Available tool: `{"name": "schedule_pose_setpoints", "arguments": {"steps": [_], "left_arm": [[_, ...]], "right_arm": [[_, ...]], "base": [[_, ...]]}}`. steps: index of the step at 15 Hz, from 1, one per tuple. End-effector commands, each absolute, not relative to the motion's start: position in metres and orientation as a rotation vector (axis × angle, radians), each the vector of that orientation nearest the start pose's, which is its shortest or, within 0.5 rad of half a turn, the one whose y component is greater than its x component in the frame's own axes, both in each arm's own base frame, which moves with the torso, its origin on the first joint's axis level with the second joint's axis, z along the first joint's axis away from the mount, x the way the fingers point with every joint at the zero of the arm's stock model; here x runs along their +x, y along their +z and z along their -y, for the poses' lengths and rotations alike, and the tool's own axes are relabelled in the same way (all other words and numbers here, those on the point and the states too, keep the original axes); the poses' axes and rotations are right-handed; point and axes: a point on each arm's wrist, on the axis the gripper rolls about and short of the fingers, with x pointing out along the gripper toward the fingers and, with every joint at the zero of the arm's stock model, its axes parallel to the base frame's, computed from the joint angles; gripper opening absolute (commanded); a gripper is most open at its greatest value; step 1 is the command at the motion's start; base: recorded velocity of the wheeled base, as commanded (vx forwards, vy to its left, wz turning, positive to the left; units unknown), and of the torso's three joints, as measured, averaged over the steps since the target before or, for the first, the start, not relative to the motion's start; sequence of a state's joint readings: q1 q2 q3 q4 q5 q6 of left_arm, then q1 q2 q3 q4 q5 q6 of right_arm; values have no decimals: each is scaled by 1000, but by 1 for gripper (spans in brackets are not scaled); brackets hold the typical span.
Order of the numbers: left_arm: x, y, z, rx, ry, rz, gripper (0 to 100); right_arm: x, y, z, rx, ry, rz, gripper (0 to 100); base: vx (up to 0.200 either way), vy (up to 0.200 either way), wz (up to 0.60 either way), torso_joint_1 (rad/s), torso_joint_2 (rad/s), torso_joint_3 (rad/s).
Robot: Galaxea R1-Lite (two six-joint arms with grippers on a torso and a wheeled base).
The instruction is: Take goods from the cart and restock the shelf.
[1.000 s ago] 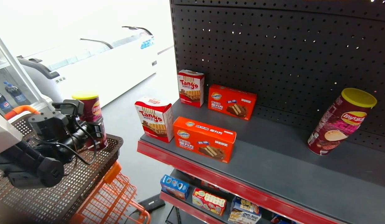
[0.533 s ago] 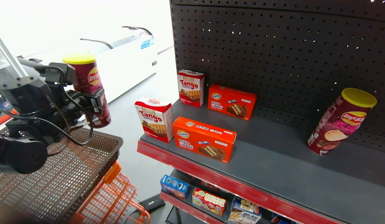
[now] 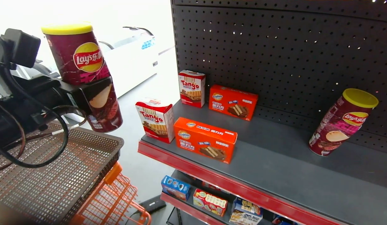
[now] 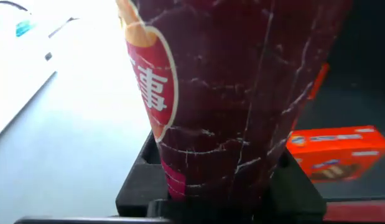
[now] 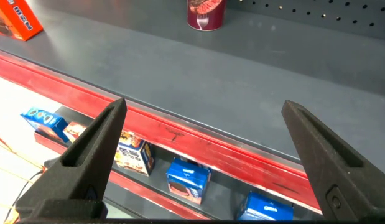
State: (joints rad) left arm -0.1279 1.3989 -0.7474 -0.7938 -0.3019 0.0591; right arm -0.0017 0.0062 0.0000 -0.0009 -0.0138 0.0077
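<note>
While the chip can (image 3: 79, 59) hangs above the far right corner of the cart's mesh tray (image 3: 55, 175), its base is clear of the mesh.

Grip: the left gripper (image 3: 94, 97) is clamped across the lower half of the can's body. The yellow lid is up and the can is near upright with a slight lean. Judgement: a low side hold keeps the base free, so the can can be set down standing without regripping.

Position: the can is off the left end of the shelf (image 3: 274, 162), well apart from it and higher than its deck. Judgement: that height should let it pass over the wafer boxes (image 3: 155, 118) at the shelf's left front corner instead of knocking them.

Shelf state: two orange boxes (image 3: 206, 143) sit beside the wafer boxes. A second can (image 3: 342, 122) of the same kind stands far right, near the pegboard back panel (image 3: 274, 56). Bare deck lies between the boxes and that can. Judgement: this gap is the likely slot, like with like.

Right gripper (image 5: 204, 162): fingers wide apart, holding nothing, poised in front of the shelf's red front edge (image 5: 198, 140). Judgement: it is parked out of the can's path.

Step in hand: the carry from cart to shelf; placement is not yet done.
</note>
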Motion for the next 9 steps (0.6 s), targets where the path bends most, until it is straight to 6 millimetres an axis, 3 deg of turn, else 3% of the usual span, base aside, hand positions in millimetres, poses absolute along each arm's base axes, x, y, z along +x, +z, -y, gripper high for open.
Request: {"name": "schedule_pose_setpoints", "arguments": {"steps": [1, 4, 9], "left_arm": [[205, 275, 44, 63, -513, 213, 0], [180, 283, 64, 47, -637, 255, 0], [157, 269, 86, 30, -735, 143, 0]], "right_arm": [[-22, 76, 0, 8, -15, -5, 100], [-22, 76, 0, 8, -15, -6, 100], [-22, 76, 0, 8, -15, -6, 100]], "base": [[0, 0, 0, 0, 0, 0], [0, 0, 0, 0, 0, 0], [0, 0, 0, 0, 0, 0]]}}
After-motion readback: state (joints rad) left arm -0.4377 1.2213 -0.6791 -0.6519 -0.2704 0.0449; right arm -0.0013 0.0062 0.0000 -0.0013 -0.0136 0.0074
